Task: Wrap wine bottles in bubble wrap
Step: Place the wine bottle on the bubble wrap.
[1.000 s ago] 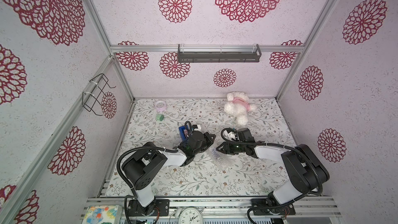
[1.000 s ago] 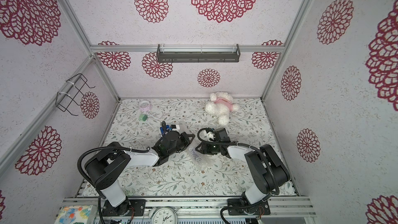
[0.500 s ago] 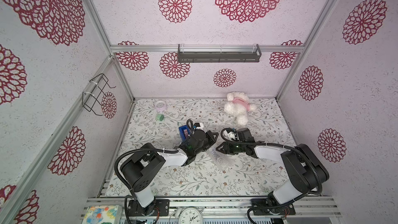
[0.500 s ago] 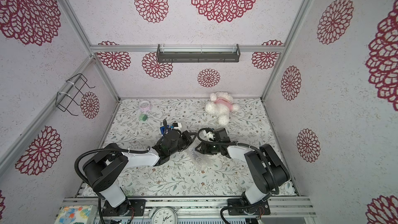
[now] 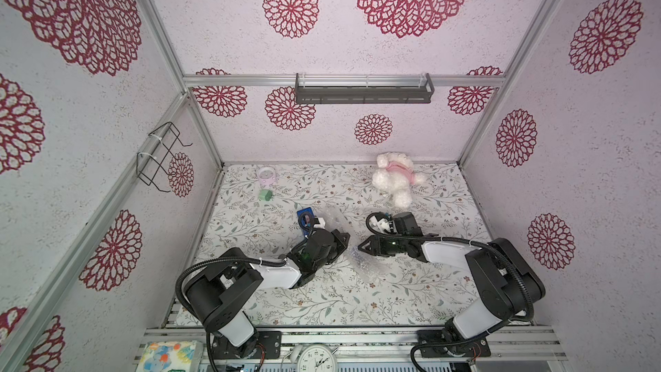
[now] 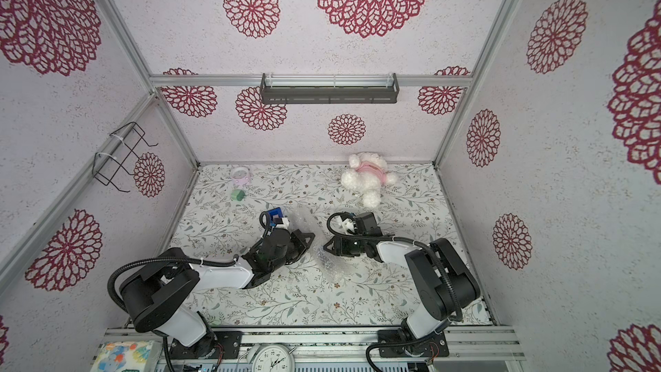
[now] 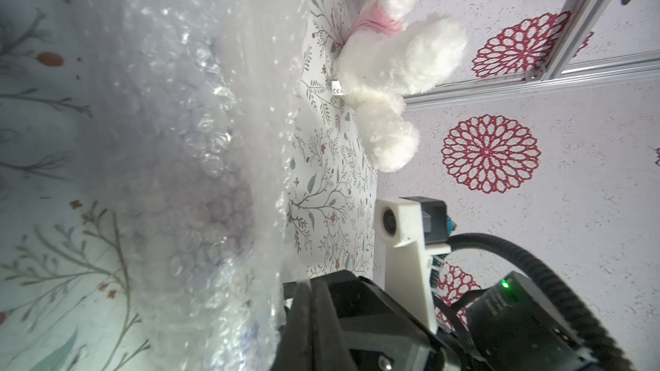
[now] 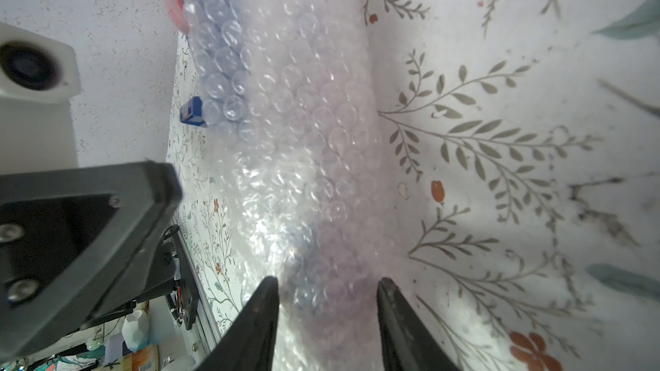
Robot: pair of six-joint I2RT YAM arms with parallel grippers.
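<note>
Little has changed over the last second. My left end effector has shifted only slightly near the centre of both top views, my right end effector has kept its place, and the bubble wrap lies crumpled between them as before. I take that to mean the roll is being held and tightened, not started afresh. The left end effector is closed. Its wrist view shows the closed fingers at bottom centre, and the sheet rears up right before that lens, so I judge it is pinching a fold of the wrap. The right wrist view shows my two fingers part-way apart and pressed against either side of the roll at lower centre. A purple blur between them is the wine bottle, already swathed. From above I cannot make the bottle out at all, only clear plastic on the floral counter. The top views do place the blue tape dispenser just beyond my left wrist, and the plush toy well apart at upper right.
</note>
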